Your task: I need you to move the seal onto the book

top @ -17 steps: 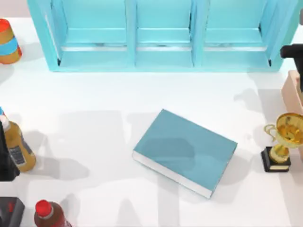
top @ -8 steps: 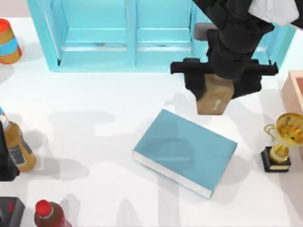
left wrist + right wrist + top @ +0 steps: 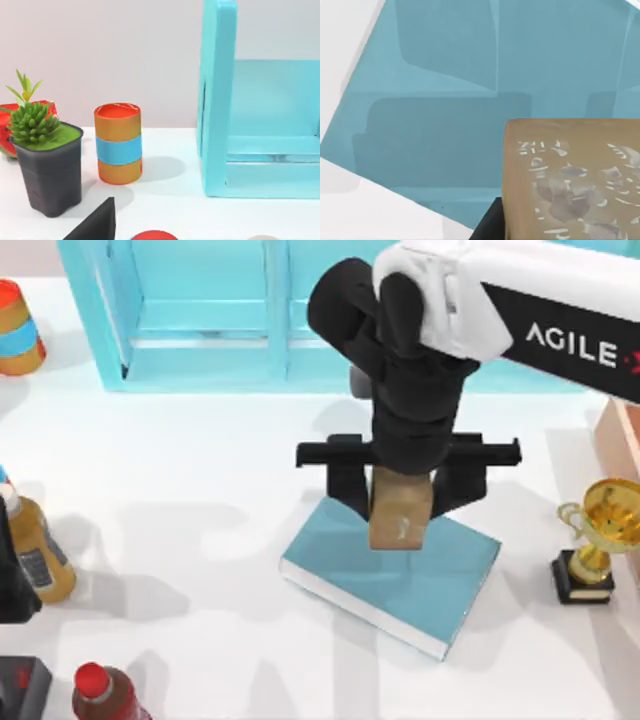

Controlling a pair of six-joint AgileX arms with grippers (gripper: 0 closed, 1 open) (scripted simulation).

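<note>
Two things crowd the right claw (image 3: 401, 502): a light-blue shelf unit (image 3: 340, 315) just behind it and a gold trophy (image 3: 598, 540) off to its right on the surface (image 3: 200, 460). It clamps the seal (image 3: 400, 512) directly above the book (image 3: 440, 585). Left claw sits parked at the left edge.

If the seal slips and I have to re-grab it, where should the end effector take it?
Across its two long flat sides, coming straight down from above, as the right end effector holds the seal now over the book. Its blocky shape offers parallel faces for the fingers, and an upright grip leaves the base free to set down.
</note>
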